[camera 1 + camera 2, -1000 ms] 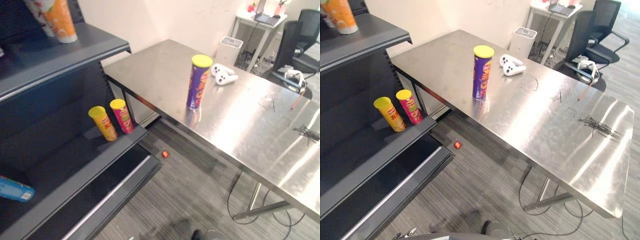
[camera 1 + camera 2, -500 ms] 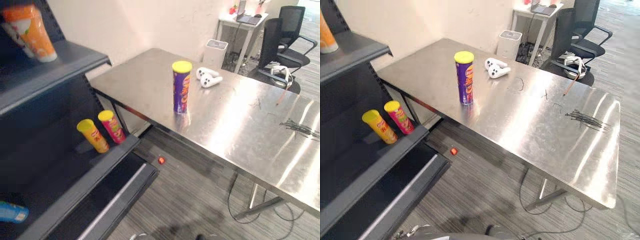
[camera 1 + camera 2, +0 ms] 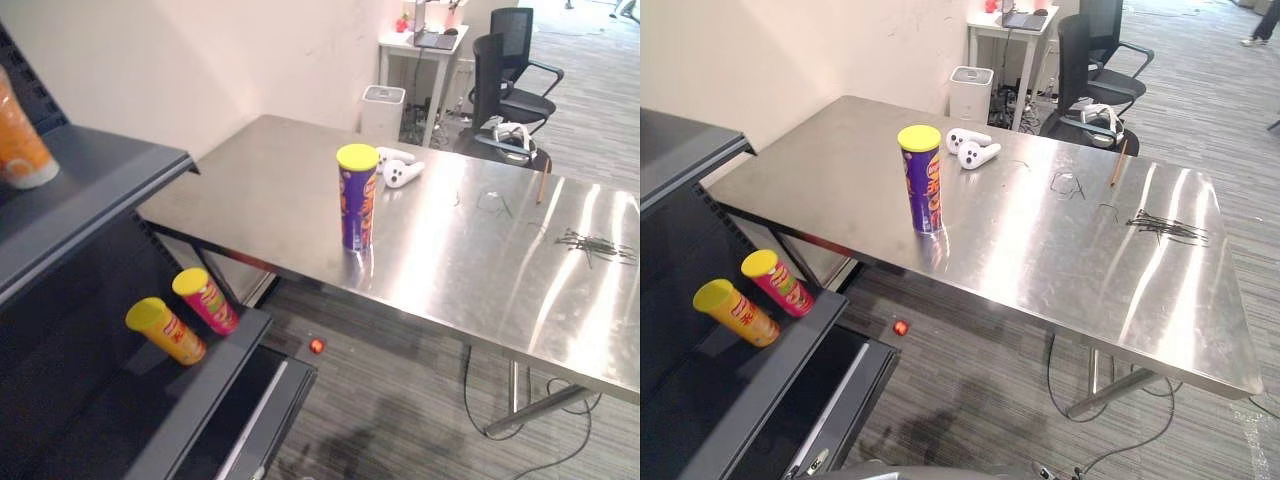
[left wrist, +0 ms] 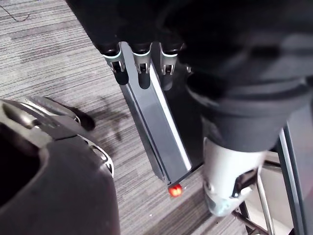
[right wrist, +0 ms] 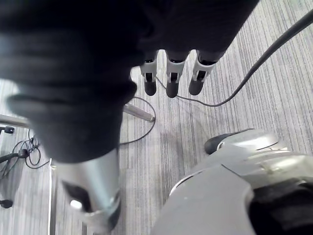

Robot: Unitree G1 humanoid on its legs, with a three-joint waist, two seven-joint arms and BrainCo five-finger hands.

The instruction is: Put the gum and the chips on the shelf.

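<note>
The left robot hand (image 4: 142, 73) and right robot hand (image 5: 171, 81) are hanging low over the floor (image 3: 400, 400), fingers relaxed, holding nothing. The chips (image 3: 357, 196) are standing upright on the surface (image 3: 480, 260), above and ahead of both, about midway between them. The shelf (image 3: 215, 375) is sitting beside the left one. A red thing (image 3: 317, 345), possibly gum, is lying near that hand.

Table (image 3: 480, 250): shiny silver metal.
Chips can (image 3: 357, 197): on the table, purple with orange print, yellow lid.
Controllers (image 3: 398, 168): 2, white, on the table.
Shelf (image 3: 90, 190): left of the table, dark grey.
Yellow can (image 3: 165, 331): yellow, red print.
Pink can (image 3: 206, 300): pink, yellow lid.
Floor (image 3: 400, 420): under the table, grey carpet, fine stripes.
Ball (image 3: 317, 345): red-orange, below the table's edge.
</note>
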